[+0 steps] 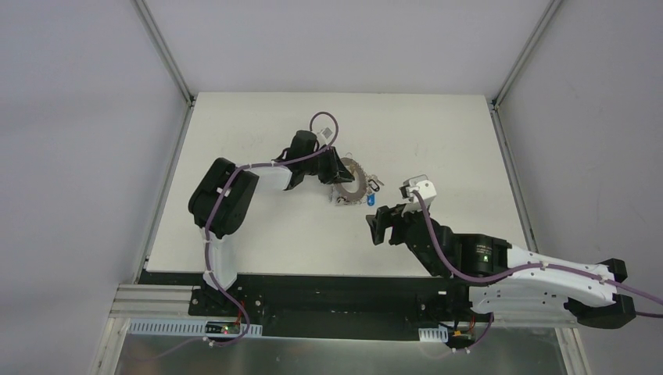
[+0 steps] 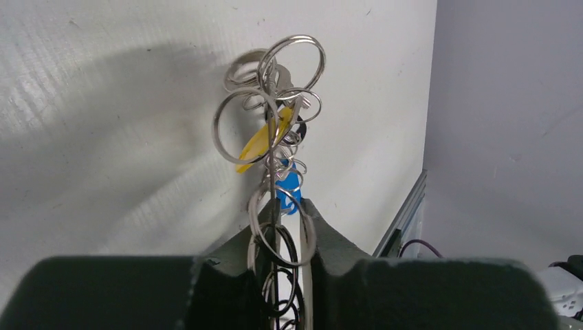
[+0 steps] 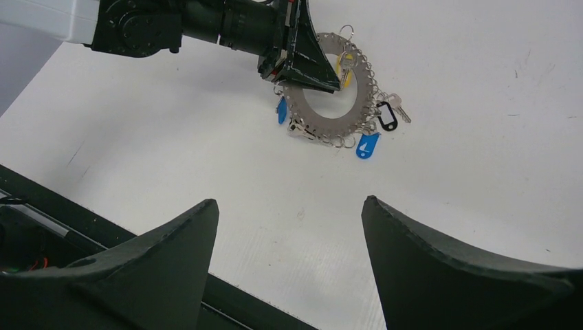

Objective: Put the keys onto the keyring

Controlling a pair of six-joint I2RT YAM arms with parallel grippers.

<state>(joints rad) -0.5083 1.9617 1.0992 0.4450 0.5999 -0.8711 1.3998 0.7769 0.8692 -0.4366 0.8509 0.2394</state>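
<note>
Silvery wire loops fringe the keyring [image 3: 326,129], and the left tool [image 2: 282,227] is opening at its rim, a small gap between its fingers. We see the ring near the middle of the white desk [image 1: 258,226], tilted. We cannot tell whether its low edge touches the desk. A yellow key [image 2: 258,144] and a blue key [image 2: 290,185] hang among the loops. The right tool [image 3: 289,206] hovers near the ring, on the side toward the arm bases, fingers wide apart.

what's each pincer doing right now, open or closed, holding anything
left pincer: slightly open, letting go of the keyring
right pincer: open, holding nothing
</note>
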